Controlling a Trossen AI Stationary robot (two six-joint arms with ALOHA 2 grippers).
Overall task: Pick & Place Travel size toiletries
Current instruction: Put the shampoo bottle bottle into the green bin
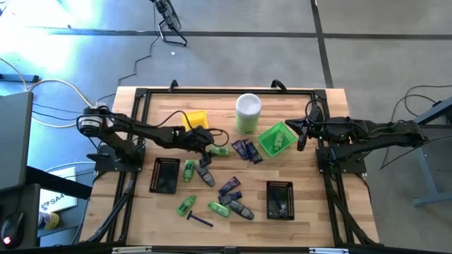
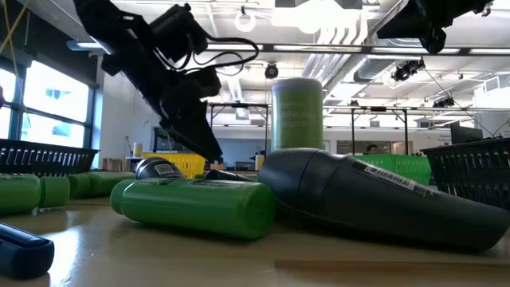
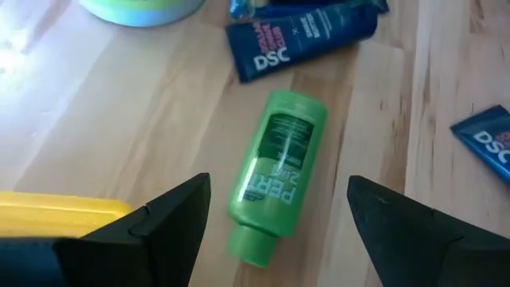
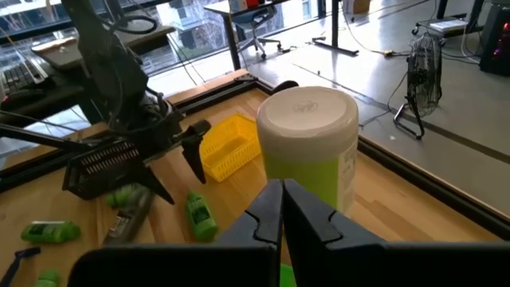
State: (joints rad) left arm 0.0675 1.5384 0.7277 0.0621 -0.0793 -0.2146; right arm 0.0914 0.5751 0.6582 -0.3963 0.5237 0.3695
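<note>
Green mini bottle (image 3: 275, 174) lay flat on tabletop (image 3: 135, 112), framed by left tool (image 3: 275, 215), spread, empty. Likely light, rigid, slick plastic; grip across mid-body. Right tool (image 4: 281, 209) clenched, empty.

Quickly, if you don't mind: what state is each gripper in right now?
Left gripper: open, empty, poised over a green bottle.
Right gripper: shut, holding nothing, near the green tray.

Grey concrete floor (image 1: 282, 17), bright windows (image 2: 48, 100), ceiling strip lights (image 2: 331, 16), office chair (image 4: 259, 28)
</note>
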